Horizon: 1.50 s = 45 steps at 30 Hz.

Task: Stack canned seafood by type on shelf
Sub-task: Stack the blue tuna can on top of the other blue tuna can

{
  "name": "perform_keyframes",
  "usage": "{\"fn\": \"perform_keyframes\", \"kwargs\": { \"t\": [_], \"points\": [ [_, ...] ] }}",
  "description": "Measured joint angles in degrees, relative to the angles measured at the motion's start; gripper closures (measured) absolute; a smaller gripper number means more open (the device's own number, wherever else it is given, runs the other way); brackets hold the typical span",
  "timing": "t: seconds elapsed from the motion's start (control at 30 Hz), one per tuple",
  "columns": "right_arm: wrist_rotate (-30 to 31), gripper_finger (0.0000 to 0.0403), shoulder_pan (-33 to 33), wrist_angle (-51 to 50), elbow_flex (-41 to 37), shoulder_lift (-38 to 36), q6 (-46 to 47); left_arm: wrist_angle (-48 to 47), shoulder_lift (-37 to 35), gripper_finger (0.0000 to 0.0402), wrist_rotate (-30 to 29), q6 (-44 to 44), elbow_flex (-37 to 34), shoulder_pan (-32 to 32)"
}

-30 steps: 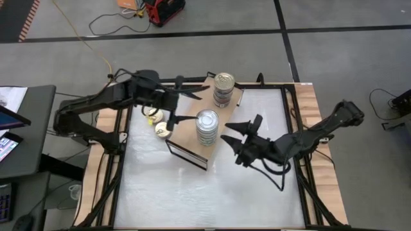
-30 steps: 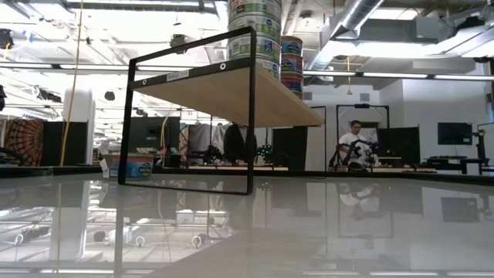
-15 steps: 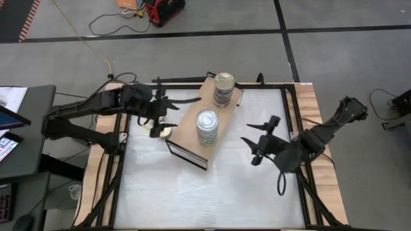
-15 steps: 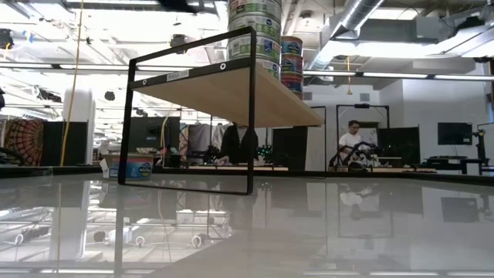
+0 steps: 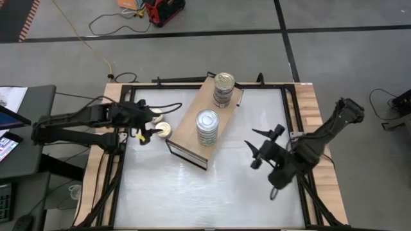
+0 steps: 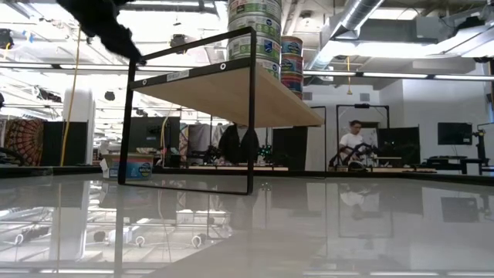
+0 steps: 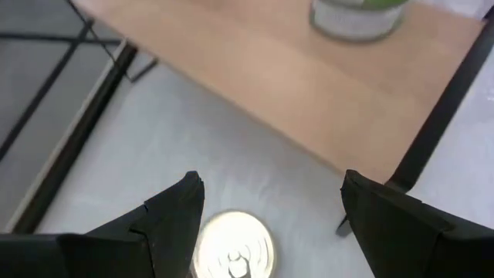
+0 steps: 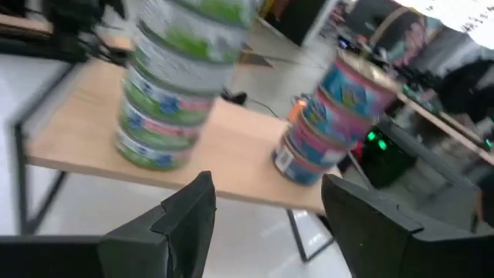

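We see the white worktop (image 5: pixel 205 186) filling the middle of the high view, framed by wooden rails. On it, slightly above centre, stands the shelf (image 5: pixel 192 131), a tan board on thin black metal legs, standing diagonally with its dark-edged side toward the lower left. Two stacks of tins rest on its flat top: a green-labelled stack (image 5: pixel 207 127) with a silver-grey lid near the middle, and a pink and blue labelled stack (image 5: pixel 223 89) with a gold lid at the upper right end. In the low view both stacks rise above the shelf at the top centre of the frame. The left arm reaches in from the left edge, and its end effector (image 5: pixel 142 122) hangs with fingers spread wide and holding nothing, just left of the shelf. The right end effector (image 5: pixel 263 146) sits right of centre, well apart from the shelf, fingers parted and empty. Two loose gold-lidded tins lie on the worktop just beside the shelf, one of them seen between the left fingers in the left wrist view.
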Motion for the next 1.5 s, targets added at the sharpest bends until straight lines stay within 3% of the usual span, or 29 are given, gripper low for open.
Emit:
{"fn": "perform_keyframes", "kwargs": {
  "t": [0.2, 0.43, 0.6, 0.83, 1.1, 1.27, 1.4, 1.5],
  "points": [
    [-4.6, 0.0134, -4.8, 1.6, -6.1, -1.4, 5.8, 0.2, 2.4, 0.0107, -0.1, -1.4, -2.2, 0.0],
    [-4.6, 0.0145, -5.7, 4.4, -9.5, -2.1, 8.4, -6.6, 6.2, 0.0107, 3.4, 0.7, -2.3, -0.4],
    [-3.7, 0.0148, -6.9, 4.8, -10.8, -2.6, 9.6, -7.1, 7.9, 0.0107, 3.8, 0.8, -4.5, -2.6],
    [-6.9, 0.0148, -9.5, 9.6, -18.0, -6.1, 11.4, -5.0, 7.9, 0.0107, 5.6, -0.1, -7.7, -7.7],
    [-5.9, 0.0149, -10.3, 15.0, -22.0, -10.0, 8.7, -5.2, 8.4, 0.0107, 2.3, -1.5, -7.7, -12.4],
    [-3.1, 0.0149, -10.3, 21.9, -22.0, -10.9, -0.5, -5.2, 13.0, 0.0107, -0.2, -1.9, -7.6, -12.5],
    [-3.0, 0.0149, -11.0, 27.6, -22.0, -11.4, -8.3, -6.1, 17.7, 0.0107, -10.4, -0.1, -7.6, -12.5],
    [-3.0, 0.0149, -10.7, 30.6, -22.0, -12.0, -12.0, -6.0, 18.7, 0.011, -12.8, 1.5, -7.6, -12.5]
  ]
}}
